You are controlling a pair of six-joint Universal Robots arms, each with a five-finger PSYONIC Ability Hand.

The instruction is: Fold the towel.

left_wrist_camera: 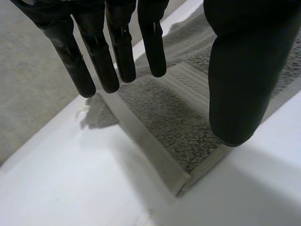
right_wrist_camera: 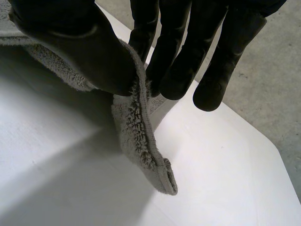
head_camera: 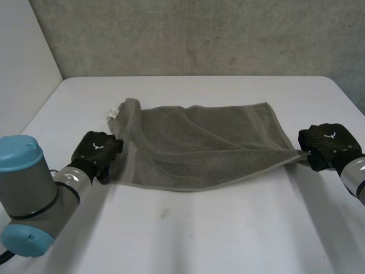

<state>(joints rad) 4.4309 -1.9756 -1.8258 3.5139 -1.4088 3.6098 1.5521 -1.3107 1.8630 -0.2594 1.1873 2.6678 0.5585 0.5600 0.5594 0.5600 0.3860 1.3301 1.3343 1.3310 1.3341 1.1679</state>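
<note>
Though mostly flat, towel point(head_camera: 199, 148) corner in right hand point(head_camera: 329, 145)

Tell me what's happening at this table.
A two-armed robot is working on a grey towel on the white table. Its right hand pinches the towel's near right corner between thumb and fingers. Its left hand is open, fingers straight, over the near left corner, gripping nothing. The towel mostly lies flat.
</note>
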